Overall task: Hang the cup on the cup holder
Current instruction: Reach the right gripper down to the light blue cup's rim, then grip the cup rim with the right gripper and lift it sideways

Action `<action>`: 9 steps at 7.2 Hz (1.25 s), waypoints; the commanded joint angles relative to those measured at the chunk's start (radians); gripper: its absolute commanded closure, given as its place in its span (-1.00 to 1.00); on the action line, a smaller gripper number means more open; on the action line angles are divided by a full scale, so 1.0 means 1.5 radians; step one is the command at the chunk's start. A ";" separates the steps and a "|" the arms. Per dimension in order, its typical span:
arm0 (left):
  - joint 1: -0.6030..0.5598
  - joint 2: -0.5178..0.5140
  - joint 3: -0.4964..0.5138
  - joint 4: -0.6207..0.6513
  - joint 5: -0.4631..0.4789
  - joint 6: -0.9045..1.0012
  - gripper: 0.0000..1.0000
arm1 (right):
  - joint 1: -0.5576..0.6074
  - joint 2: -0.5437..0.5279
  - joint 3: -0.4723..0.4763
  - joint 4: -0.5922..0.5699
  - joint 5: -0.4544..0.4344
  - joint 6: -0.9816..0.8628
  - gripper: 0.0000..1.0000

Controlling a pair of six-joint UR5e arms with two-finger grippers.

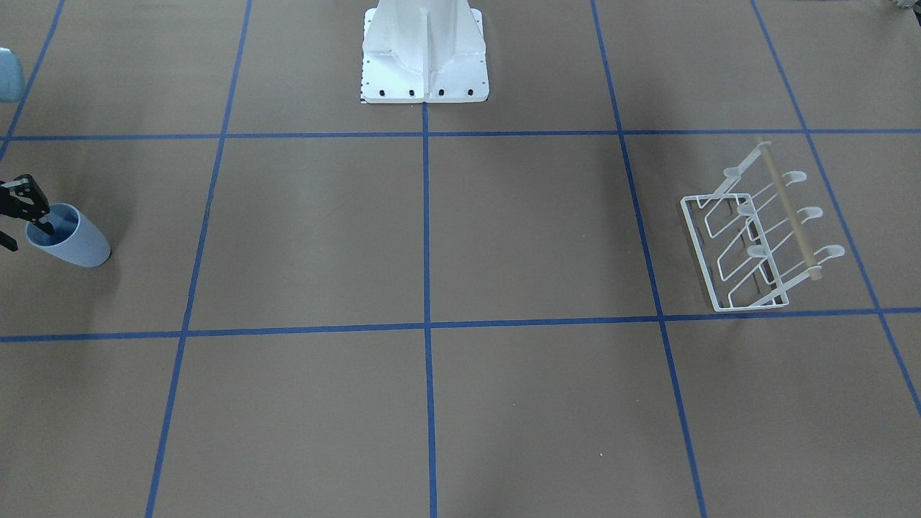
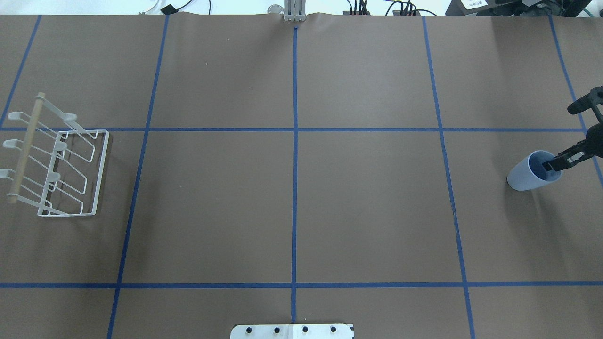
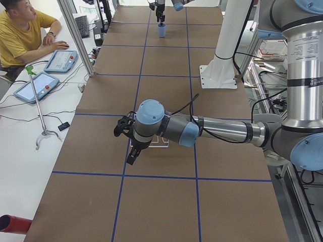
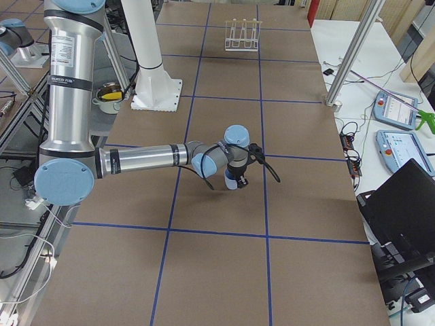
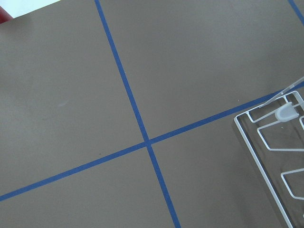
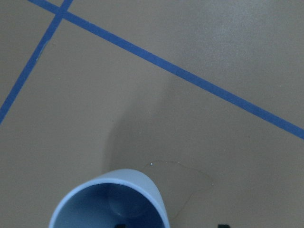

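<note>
The light blue cup (image 2: 527,176) stands mouth up at the table's far right; it also shows in the front view (image 1: 75,244) and the right wrist view (image 6: 109,194). My right gripper (image 2: 563,136) is partly open and closing, with one finger inside the cup's mouth and the other outside it. The white wire cup holder (image 2: 26,146) with its wooden rod stands at the far left, also in the front view (image 1: 792,216) and partly in the left wrist view (image 5: 286,112). My left gripper (image 3: 127,143) shows only in the exterior left view, above the holder; I cannot tell whether it is open.
The robot's white pedestal (image 1: 424,50) stands at the middle of the near edge. Blue tape lines (image 2: 295,141) grid the brown table. A light blue joint of my right arm shows at the front view's left edge. An operator (image 3: 20,30) sits beside the table with tablets.
</note>
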 commanded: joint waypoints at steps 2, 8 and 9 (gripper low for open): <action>-0.001 0.010 -0.007 -0.002 0.000 0.000 -0.98 | 0.000 0.001 0.018 0.001 0.004 -0.001 1.00; 0.002 0.002 -0.012 -0.146 -0.018 -0.141 -0.98 | 0.033 0.110 0.049 0.023 0.102 0.197 1.00; 0.004 -0.004 -0.012 -0.186 -0.070 -0.230 -0.98 | 0.032 0.113 0.048 0.096 0.116 0.282 1.00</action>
